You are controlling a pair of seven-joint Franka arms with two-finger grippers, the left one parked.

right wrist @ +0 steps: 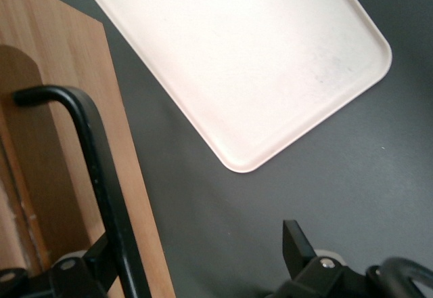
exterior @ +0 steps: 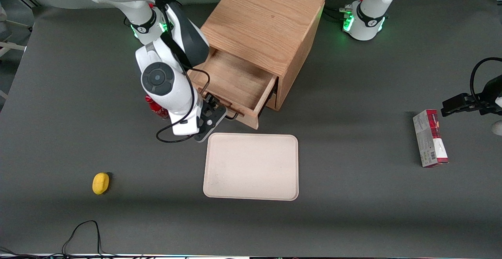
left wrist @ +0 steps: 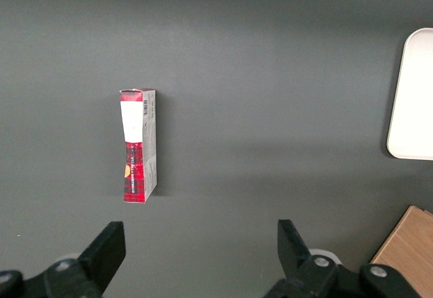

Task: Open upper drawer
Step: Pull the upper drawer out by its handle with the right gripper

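Observation:
The upper drawer [exterior: 235, 82] of the oak cabinet [exterior: 262, 27] stands pulled well out, and its shallow wood-grain tray shows empty. Its thin black bar handle [exterior: 232, 113] is on the front panel facing the front camera. My right gripper [exterior: 213, 108] is at the end of that handle nearest the working arm, fingers spread open. In the right wrist view the handle [right wrist: 101, 176] runs along the drawer front [right wrist: 67, 74] close beside one finger [right wrist: 101, 254]. The other finger [right wrist: 296, 242] is far from it over the table. The gripper [right wrist: 199, 244] holds nothing.
A beige tray [exterior: 251, 166] lies on the table just nearer the front camera than the drawer; it also shows in the right wrist view [right wrist: 237, 54]. A red can [exterior: 157, 110] stands by my arm. A yellow fruit [exterior: 100, 183] and a red-grey box [exterior: 430, 138] lie farther off.

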